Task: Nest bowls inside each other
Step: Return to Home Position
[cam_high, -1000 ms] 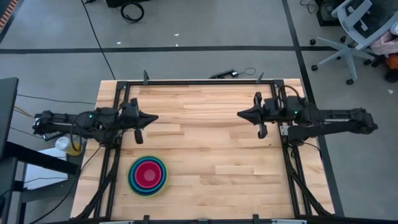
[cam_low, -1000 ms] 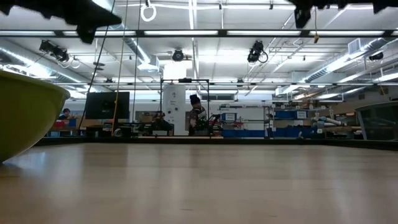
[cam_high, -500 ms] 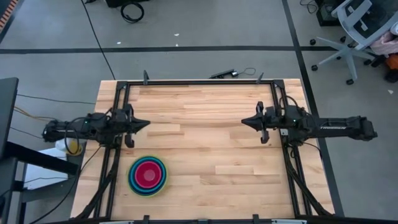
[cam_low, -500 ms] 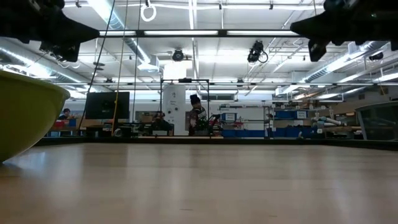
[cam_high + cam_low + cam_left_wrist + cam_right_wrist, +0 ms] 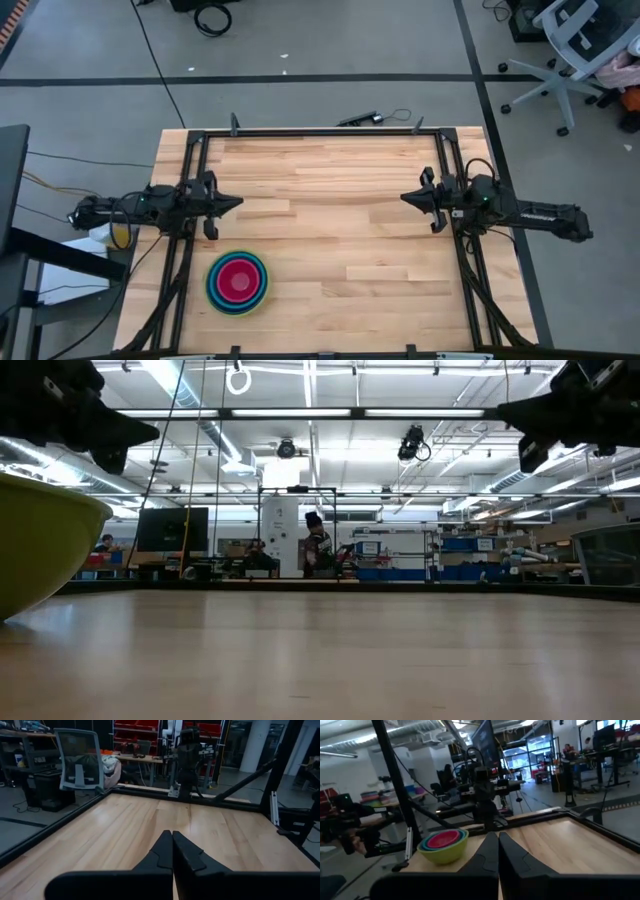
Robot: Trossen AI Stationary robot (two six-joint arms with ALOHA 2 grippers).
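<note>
The bowls (image 5: 238, 283) stand as one nested stack near the table's front left: yellow-green outermost, blue rings inside, magenta-red in the middle. The stack rests on its base on the wood; the right wrist view shows the stack (image 5: 443, 845) too, and its yellow-green wall (image 5: 40, 545) fills the low view's left edge. My left gripper (image 5: 238, 202) hovers shut above the table's left side, behind the stack, pointing level toward the right. My right gripper (image 5: 404, 198) hovers shut over the right side, pointing level toward the left. Neither holds anything.
A black metal frame (image 5: 320, 131) runs along the table's far edge and down both sides. Bare wood (image 5: 340, 230) lies between the two grippers. Beyond the table stand an office chair (image 5: 570, 50), shelves and people at desks.
Both arms have drawn back toward their own table edges and sunk lower, the left toward the left edge, the right toward the right edge. Both grippers stay shut and level. The stack of bowls has not moved.
</note>
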